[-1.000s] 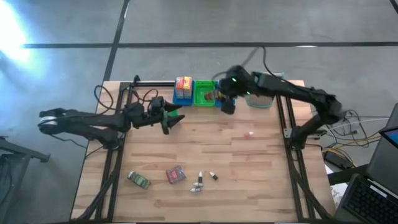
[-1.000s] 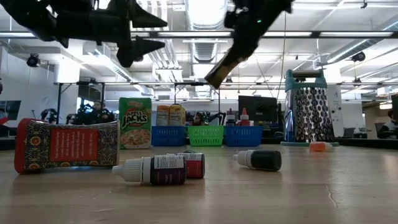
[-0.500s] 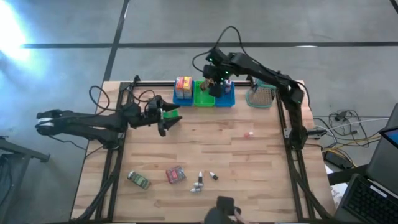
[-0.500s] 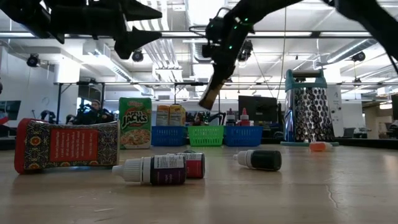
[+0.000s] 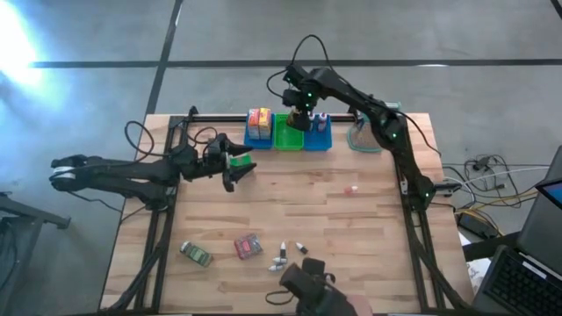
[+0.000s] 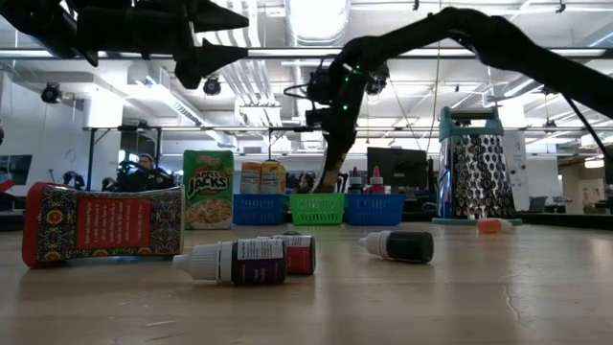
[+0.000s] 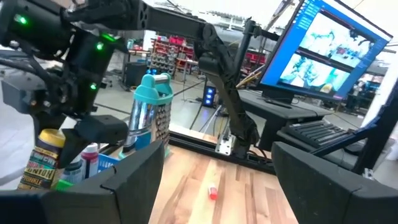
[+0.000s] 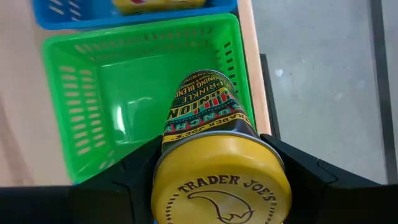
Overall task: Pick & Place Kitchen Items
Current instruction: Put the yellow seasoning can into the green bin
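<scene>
Right wrist view has the right gripper (image 8: pixel 221 186) clamped on either side of a yellow-lidded seasoning jar (image 8: pixel 217 134), with the green bin (image 8: pixel 93 124) directly beyond it. A second ago that arm was hanging at the front of the bins, more toward the right-hand blue one. It has since swung across and reached out, so the jar is now above the green bin, held tilted and not yet down inside. To my eye the carry is finished and only the lowering and letting go remain.

The left gripper (image 5: pixel 235 165) hovers where it was, over the left middle of the table (image 5: pixel 351 228). Its fingers stand well apart in its own camera, and I see nothing between them.

A dark shape (image 5: pixel 307 285) has also come in at the near edge; I cannot tell what it is.

Counting outward:
- Three bins sit in a row along the far edge: a blue bin (image 5: pixel 257 133), the green one, and a second blue bin (image 5: pixel 320 140).
- The first blue bin holds two yellow-red boxes (image 5: pixel 259 117).
- One grater (image 5: pixel 369 136) stands to their right.
- One small pink thing (image 5: pixel 352 188) lies alone mid-table.
- One green packet (image 5: pixel 196 254), one pink-red packet (image 5: pixel 248 247) and three small bottles (image 5: pixel 283 256) are left near the front edge.
</scene>
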Robot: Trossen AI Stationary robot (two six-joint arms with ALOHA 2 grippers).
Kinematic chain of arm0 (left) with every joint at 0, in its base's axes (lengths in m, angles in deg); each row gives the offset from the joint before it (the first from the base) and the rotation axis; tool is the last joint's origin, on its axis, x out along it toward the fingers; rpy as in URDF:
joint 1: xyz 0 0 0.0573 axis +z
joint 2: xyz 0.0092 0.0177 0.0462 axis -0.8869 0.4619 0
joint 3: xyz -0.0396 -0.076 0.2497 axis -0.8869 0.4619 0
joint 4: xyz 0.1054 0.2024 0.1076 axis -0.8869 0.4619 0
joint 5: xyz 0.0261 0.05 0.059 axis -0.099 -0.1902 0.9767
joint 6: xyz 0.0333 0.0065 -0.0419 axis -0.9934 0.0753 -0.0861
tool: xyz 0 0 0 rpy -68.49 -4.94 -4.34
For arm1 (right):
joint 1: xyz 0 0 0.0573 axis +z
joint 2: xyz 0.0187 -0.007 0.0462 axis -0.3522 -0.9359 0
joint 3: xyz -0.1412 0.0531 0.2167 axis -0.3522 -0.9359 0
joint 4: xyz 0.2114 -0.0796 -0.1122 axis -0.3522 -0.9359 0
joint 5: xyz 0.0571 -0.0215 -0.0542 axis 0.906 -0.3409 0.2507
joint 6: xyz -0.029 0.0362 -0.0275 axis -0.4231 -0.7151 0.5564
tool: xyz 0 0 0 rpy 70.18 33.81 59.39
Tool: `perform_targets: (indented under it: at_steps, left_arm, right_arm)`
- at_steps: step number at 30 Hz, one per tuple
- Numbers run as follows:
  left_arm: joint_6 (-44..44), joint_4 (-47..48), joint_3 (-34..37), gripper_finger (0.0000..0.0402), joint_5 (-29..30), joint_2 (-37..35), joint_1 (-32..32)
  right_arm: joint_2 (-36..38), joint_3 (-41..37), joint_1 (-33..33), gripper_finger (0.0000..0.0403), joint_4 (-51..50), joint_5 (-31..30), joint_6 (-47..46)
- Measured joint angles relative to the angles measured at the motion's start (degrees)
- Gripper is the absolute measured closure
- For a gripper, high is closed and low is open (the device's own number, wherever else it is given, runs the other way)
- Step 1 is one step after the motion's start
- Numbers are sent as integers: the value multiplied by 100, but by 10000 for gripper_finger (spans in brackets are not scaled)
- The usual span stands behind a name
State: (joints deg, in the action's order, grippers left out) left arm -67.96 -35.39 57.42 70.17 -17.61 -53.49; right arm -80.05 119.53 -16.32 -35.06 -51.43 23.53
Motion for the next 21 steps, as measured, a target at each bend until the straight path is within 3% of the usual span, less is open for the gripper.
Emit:
perform_targets:
  at_steps: [21]
  left_arm:
    - [4, 82, 4, 99, 282, 2, 2]
  right_arm:
    - [-451, -10, -8, 174, 126, 7, 123]
